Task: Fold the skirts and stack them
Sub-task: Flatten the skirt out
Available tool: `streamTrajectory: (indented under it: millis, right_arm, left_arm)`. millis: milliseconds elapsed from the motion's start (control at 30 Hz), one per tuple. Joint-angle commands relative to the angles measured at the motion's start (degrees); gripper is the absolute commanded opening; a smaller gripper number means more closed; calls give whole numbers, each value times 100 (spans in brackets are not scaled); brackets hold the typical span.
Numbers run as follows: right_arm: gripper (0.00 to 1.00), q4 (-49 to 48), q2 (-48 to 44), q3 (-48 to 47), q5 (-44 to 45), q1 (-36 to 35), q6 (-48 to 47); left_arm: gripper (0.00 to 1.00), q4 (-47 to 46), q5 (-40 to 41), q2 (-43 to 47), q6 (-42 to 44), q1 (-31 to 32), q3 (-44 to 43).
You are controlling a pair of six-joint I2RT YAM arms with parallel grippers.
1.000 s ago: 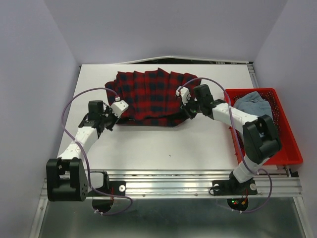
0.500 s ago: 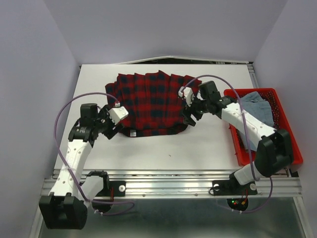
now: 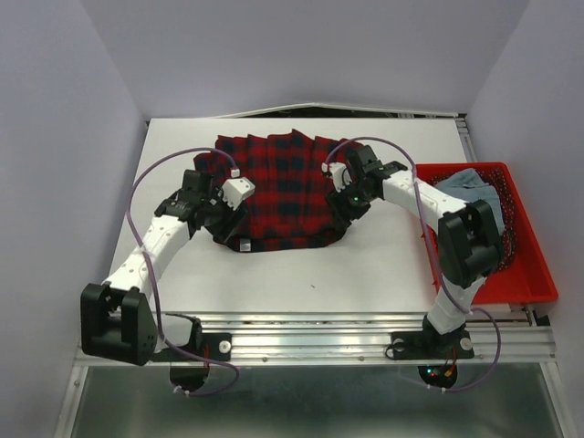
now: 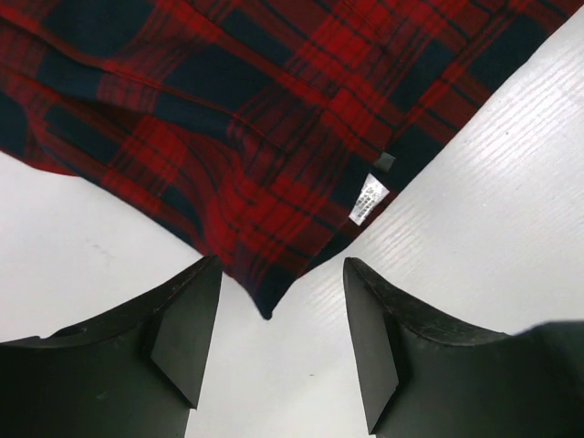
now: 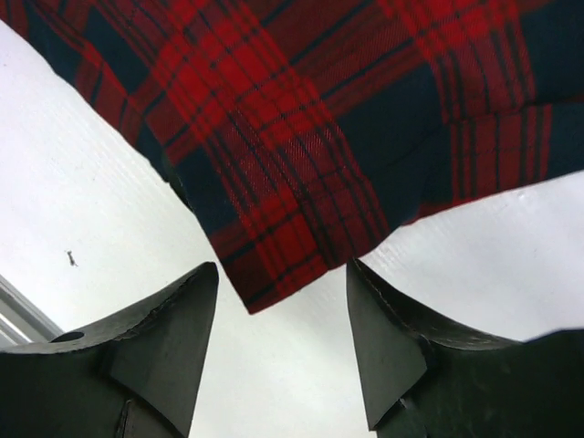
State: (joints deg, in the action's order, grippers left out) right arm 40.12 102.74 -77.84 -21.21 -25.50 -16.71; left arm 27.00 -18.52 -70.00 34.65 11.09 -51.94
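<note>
- Presently the plaid skirt (image 3: pixel 278 187) lies spread on the table (image 3: pixel 310 274), toward its far half. Its long axis runs left to right across the front of both arms.
- Left gripper (image 3: pixel 225 217): jaws apart, nothing between them. In the wrist view the skirt's near-left corner (image 4: pixel 265 306) points into the gap between the fingers, just ahead of the tips. A white label (image 4: pixel 368 199) sits beside that corner.
- Right gripper (image 3: pixel 339 208): jaws likewise apart and empty. The near-right corner (image 5: pixel 254 301) points into its gap in the same way.
- Governing relation: the skirt's near edge spans from one gripper to the other, and the cloth lies beyond both hands. Each arm is nearer its own corner, so a paired pinch there seems the likely lead-in to a fold.
- The blue-grey skirt (image 3: pixel 467 187) lies bunched in the red basket (image 3: pixel 529 274) at the table's right. The right arm is the nearer one.
</note>
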Motion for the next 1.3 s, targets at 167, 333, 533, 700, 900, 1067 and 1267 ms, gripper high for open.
streamTrajectory:
  millis: [167,333,533,700,900,1067,1267]
  right_arm:
    - [61,119,246,340,416,-8,450]
    - [43,58,563,577,723,-8,186]
    - [1,-119,458,823,926,-8,72]
    - [1,-74,63,999,584,-60,10]
    - [1,-92,36,955,652,-61,-52]
    - [1,-881,-122,964,2048,-61,-418]
    - [1,-1611,991,-317,3228,492,-877]
  left_arm:
    - [66,-301,534,-804,-1180,341,-422]
    - [46,-283,806,-1007,-943,359,-308]
    - [0,-48,1114,-648,-663,359,-79]
    - [0,445,904,73,346,359,324]
    - [32,333,1044,601,280,219,387]
    - [43,-55,616,-160,-518,-536,-306]
    - [43,-432,-37,-1164,-1233,-1241,-1563]
